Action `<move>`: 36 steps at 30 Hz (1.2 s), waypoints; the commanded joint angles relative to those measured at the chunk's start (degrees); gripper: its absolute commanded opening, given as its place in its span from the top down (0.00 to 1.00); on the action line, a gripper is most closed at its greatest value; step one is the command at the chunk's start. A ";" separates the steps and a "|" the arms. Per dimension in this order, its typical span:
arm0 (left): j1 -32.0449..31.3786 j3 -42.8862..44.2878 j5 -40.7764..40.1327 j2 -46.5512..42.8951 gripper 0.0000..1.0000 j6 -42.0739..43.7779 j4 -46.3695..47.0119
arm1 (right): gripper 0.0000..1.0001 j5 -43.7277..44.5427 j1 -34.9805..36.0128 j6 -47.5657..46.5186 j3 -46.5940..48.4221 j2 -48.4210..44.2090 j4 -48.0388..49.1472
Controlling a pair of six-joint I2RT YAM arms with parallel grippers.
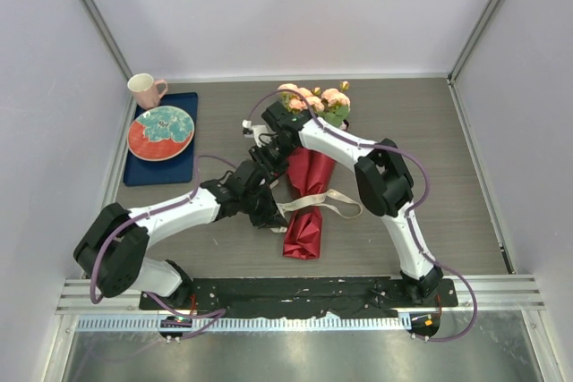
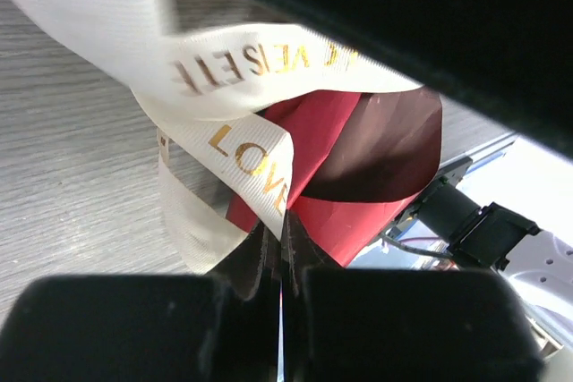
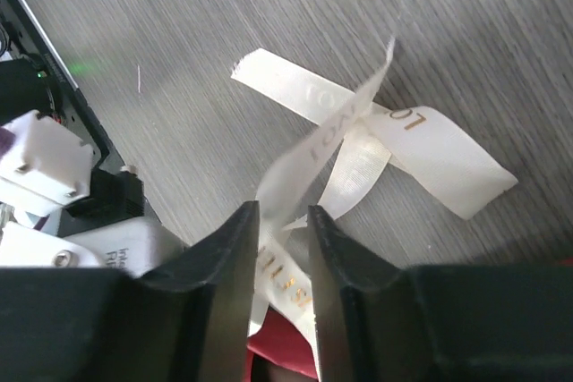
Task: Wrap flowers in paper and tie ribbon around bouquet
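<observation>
Flowers [image 1: 313, 100] are wrapped in paper [image 1: 303, 230], and the ribbon [image 3: 421, 145] is crossed, but the knot looks unfinished. Left hand [image 2: 279, 252] pinches the ribbon; right hand [image 3: 284, 216] sits parted around it.

A dark blue tray [image 1: 143, 170] lies on the wood-grain table [image 1: 483, 185], carrying a red-rimmed, teal-patterned plate [image 1: 161, 132]. A pink mug [image 1: 145, 89] stands at the tray's far left corner.

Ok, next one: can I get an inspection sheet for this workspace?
Surface: grey wood-grain table, no spills seen.
Job's things: flowers in a red paper cone, lying flat; ribbon looped across it.
Clutter: blue tray far left, holding plate and mug.
Grippers: left gripper shut on the ribbon; right gripper slightly open around the ribbon.
Cables: purple cables loop along both arms.
Surroundings: white walls on three sides.
</observation>
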 commanded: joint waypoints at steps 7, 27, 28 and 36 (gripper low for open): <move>-1.38 5.18 6.26 2.01 1.00 7.02 9.55 | 0.22 3.33 -1.51 7.87 -2.50 -12.43 6.67; 6.70 25.13 25.94 19.94 1.00 19.76 -6.37 | 0.31 48.06 29.66 -6.07 -75.37 -69.32 58.77; 7.06 25.39 27.68 20.21 1.00 20.46 -7.24 | 0.31 49.64 31.77 -8.87 -75.11 -68.01 59.67; 8.29 26.80 32.01 21.70 1.00 24.51 -10.06 | 0.33 57.47 31.79 -22.68 -57.02 -40.07 55.83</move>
